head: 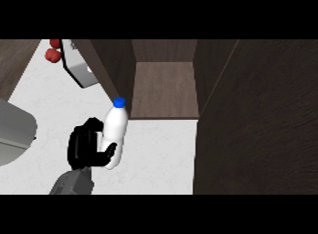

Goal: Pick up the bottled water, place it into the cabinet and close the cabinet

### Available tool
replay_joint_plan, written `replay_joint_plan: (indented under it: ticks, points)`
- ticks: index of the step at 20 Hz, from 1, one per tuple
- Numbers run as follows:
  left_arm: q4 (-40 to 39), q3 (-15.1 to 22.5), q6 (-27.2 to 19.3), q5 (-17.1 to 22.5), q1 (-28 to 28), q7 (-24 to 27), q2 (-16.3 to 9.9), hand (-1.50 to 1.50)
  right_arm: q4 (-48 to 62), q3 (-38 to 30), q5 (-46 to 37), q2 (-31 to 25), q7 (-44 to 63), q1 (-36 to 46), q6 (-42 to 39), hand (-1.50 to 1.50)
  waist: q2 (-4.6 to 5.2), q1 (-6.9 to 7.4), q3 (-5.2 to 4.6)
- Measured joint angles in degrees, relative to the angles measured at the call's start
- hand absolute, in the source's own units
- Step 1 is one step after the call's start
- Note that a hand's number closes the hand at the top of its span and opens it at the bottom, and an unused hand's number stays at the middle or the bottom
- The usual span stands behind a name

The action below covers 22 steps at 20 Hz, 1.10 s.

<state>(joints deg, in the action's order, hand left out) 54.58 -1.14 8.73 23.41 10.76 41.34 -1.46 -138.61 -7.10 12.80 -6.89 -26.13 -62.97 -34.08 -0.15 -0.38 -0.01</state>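
The bottled water point(116, 130) is a white bottle with a blue cap, held upright above the white counter point(158, 155). My left hand point(86, 145) is shut on its lower half from the left, with the thumb across the bottle's front. The bottle's cap stands just in front of the left edge of the open cabinet point(164, 89), whose brown shelf shows bare. The cabinet's dark door point(263, 119) is swung open and fills the right side of the view. My right hand shows nowhere.
A grey rounded appliance point(7, 132) sits at the left edge. At the top left a white tilted object point(79, 68) lies beside red items point(53, 54). The cabinet's left wall point(114, 68) rises just behind the bottle.
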Motion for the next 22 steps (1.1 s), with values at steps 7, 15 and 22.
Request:
replay_joint_plan:
  ticks: [7, 15, 22]
  points:
    - [14.4, 7.3, -4.8, -0.8, -1.6, -8.6, 1.0, 1.5, 0.1, -0.5, 0.3, 0.0, 0.9, 1.2, 0.5, -1.5, -0.08, 0.48, 0.02]
    - [29.5, 21.1, -18.9, -0.7, -0.4, -18.4, 1.4, 1.5, 0.4, -0.8, 0.7, -0.2, 1.5, 2.9, 0.2, -1.5, -0.05, 0.16, 0.01]
    - [34.7, 30.4, -35.0, -1.5, 7.9, -26.8, 1.4, 1.5, 0.5, -1.2, 1.1, -0.5, 3.2, 4.6, 0.4, -1.5, 0.08, -0.29, 0.01]
